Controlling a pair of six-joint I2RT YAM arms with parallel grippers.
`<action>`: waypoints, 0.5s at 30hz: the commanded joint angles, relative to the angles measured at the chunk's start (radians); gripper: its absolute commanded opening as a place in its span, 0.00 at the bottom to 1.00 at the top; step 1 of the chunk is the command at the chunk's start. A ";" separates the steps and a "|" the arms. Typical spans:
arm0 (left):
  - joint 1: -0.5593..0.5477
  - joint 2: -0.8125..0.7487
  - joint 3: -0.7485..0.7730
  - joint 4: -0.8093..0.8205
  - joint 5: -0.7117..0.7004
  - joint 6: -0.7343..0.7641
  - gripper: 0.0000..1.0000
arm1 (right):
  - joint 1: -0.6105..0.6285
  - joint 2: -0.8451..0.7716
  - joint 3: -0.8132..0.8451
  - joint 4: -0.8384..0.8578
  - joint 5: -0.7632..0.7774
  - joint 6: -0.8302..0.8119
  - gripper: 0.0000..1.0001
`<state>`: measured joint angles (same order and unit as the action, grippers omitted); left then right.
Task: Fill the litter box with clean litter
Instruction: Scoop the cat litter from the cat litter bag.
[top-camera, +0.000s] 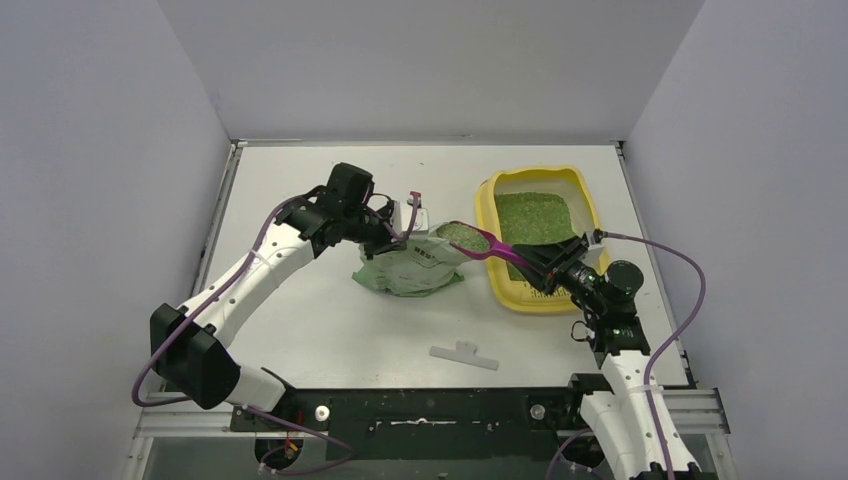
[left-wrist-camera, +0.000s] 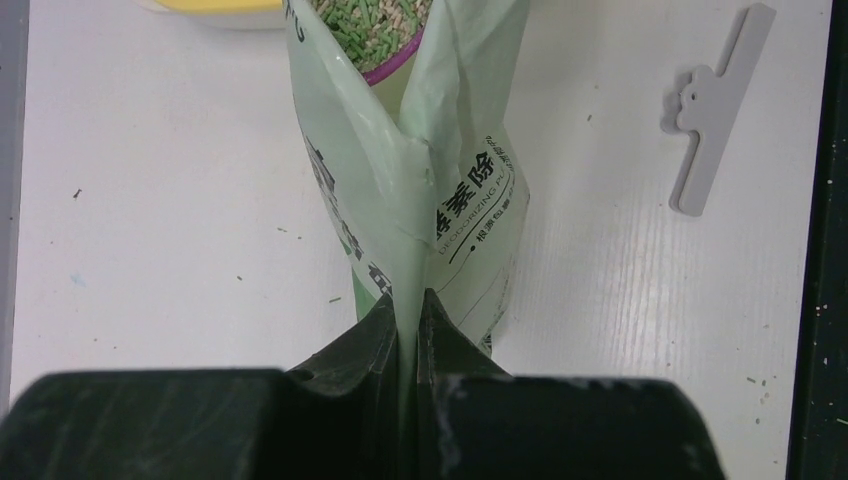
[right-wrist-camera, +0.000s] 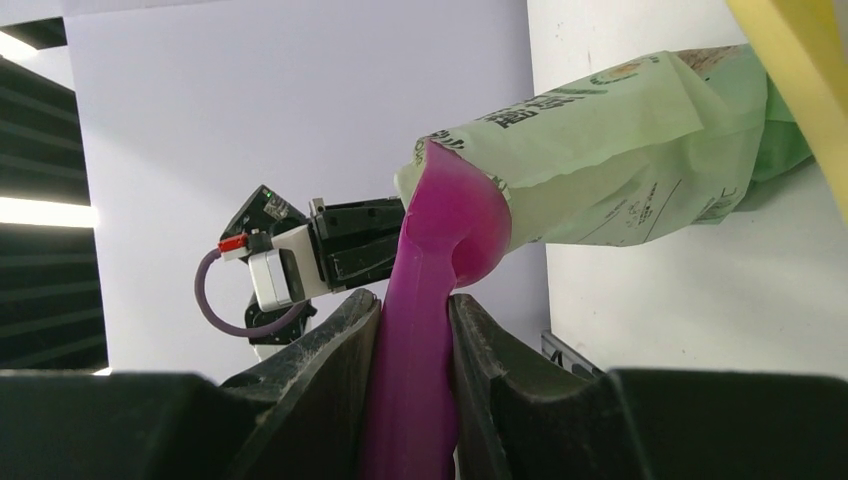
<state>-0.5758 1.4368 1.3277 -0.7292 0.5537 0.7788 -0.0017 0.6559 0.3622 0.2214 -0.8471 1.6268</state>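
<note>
The yellow litter box (top-camera: 589, 195) stands at the back right with green litter (top-camera: 533, 216) spread inside; its rim shows in the right wrist view (right-wrist-camera: 795, 60). The light-green printed bag (top-camera: 415, 265) stands left of it. My left gripper (top-camera: 398, 228) is shut on the bag's top edge (left-wrist-camera: 410, 250). My right gripper (top-camera: 530, 262) is shut on the handle of the magenta scoop (right-wrist-camera: 440, 260). The scoop bowl (top-camera: 464, 237) is heaped with green litter (left-wrist-camera: 375, 25) and sits at the bag's mouth, left of the box.
A white bag clip (top-camera: 465, 354) lies on the table near the front, between the arms; it also shows in the left wrist view (left-wrist-camera: 712, 110). Grey walls enclose the table on three sides. A few stray granules dot the tabletop.
</note>
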 joint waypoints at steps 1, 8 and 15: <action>0.008 -0.028 0.009 0.040 0.021 -0.026 0.00 | -0.037 -0.030 0.035 0.033 -0.037 -0.002 0.00; 0.008 -0.010 0.018 0.053 0.019 -0.044 0.00 | -0.059 -0.050 0.043 0.020 -0.059 0.002 0.00; 0.008 -0.003 0.016 0.060 0.008 -0.052 0.00 | -0.081 -0.060 0.054 0.038 -0.065 0.020 0.00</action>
<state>-0.5732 1.4384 1.3277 -0.7124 0.5518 0.7429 -0.0662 0.6147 0.3622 0.1833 -0.8856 1.6276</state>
